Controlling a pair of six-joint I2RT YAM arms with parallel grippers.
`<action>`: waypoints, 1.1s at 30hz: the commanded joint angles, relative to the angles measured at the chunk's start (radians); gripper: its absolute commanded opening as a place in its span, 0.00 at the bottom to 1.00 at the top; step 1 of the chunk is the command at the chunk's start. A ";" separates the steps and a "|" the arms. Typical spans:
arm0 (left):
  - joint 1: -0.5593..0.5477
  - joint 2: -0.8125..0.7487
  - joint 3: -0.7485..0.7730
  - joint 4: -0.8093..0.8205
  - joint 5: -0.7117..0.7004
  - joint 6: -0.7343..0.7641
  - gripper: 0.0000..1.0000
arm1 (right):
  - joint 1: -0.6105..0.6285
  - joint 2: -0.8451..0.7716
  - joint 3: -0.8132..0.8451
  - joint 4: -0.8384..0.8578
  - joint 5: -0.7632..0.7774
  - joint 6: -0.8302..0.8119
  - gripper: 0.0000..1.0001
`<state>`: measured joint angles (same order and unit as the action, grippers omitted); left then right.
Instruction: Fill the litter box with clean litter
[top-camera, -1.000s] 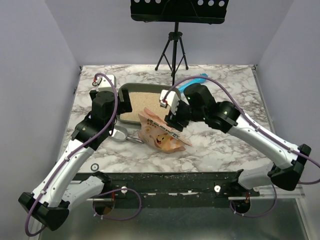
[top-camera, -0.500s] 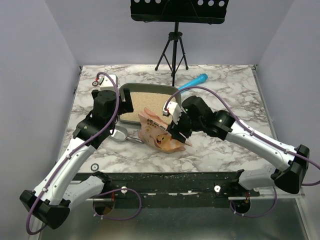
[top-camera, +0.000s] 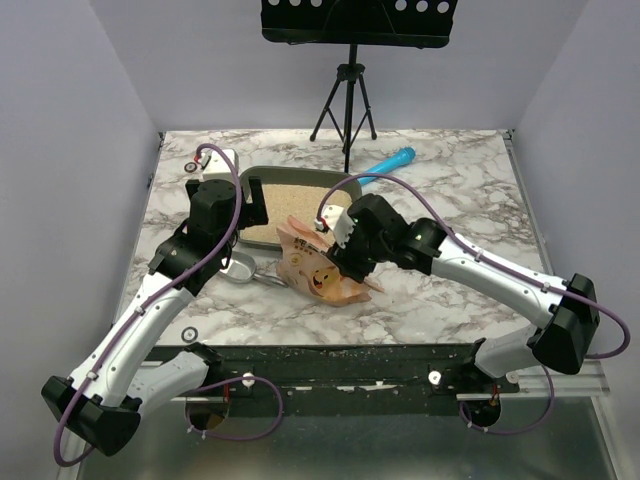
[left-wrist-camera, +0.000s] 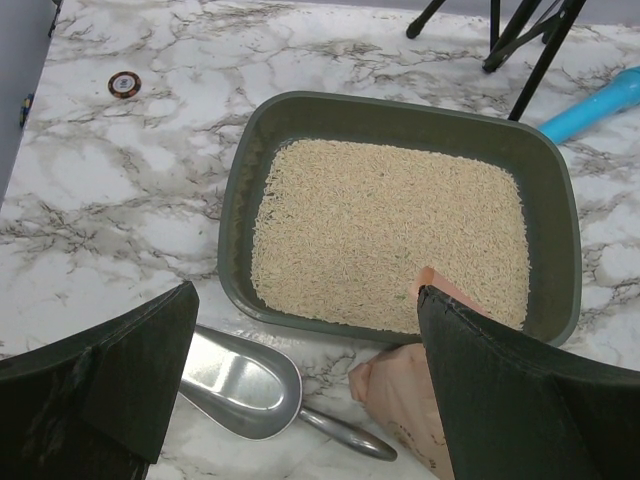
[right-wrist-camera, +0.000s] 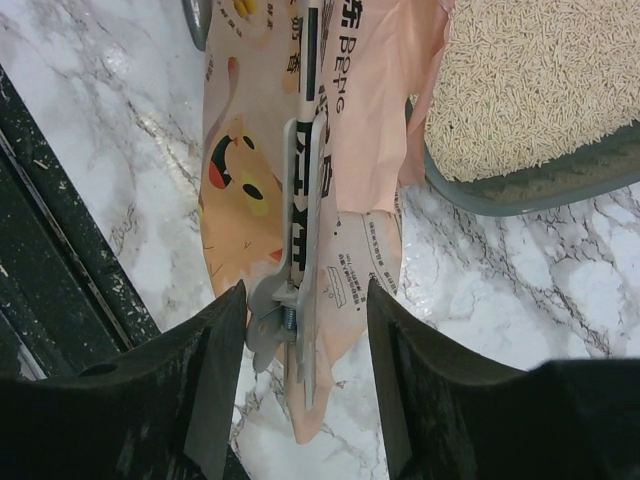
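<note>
The litter box (left-wrist-camera: 235, 200) at the middle of the bench (top-camera: 450, 290) holds clean litter (left-wrist-camera: 390, 230); the spread right claw (right-wrist-camera: 305, 290) straddles what looks like the clip (right-wrist-camera: 310, 180) on the litter bag (right-wrist-camera: 370, 120) and probably must pinch it next, while the left claw (left-wrist-camera: 307, 295) gapes wide above.

The right arm (top-camera: 490, 270) now reaches lower over the bench than a second ago, and its elbow sits closer to the centre. The right fingers (right-wrist-camera: 215, 370), earlier near the 4 o'clock corner of the litter box (top-camera: 295, 171), are now lower toward 6 o'clock, astride the grey clip (right-wrist-camera: 303, 250) on the orange-pink bag (top-camera: 320, 275). They narrow a little. The blue tube (top-camera: 390, 163) at 1 o'clock of the box, partly hidden by the arm before, now shows whole.
</note>
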<state>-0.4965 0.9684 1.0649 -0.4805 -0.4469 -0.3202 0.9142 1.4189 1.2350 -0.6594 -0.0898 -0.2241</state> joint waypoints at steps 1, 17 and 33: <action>0.010 0.004 -0.008 0.013 0.019 -0.006 0.99 | 0.000 0.020 -0.011 -0.008 0.042 0.008 0.56; 0.018 0.012 -0.005 0.011 0.030 -0.011 0.99 | 0.002 -0.070 0.020 -0.100 0.202 0.063 0.01; 0.019 0.023 -0.010 0.011 0.011 -0.008 0.99 | -0.280 -0.072 0.124 -0.131 0.519 0.204 0.01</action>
<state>-0.4835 0.9833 1.0645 -0.4801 -0.4332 -0.3233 0.7780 1.2797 1.3396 -0.7876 0.3630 -0.0700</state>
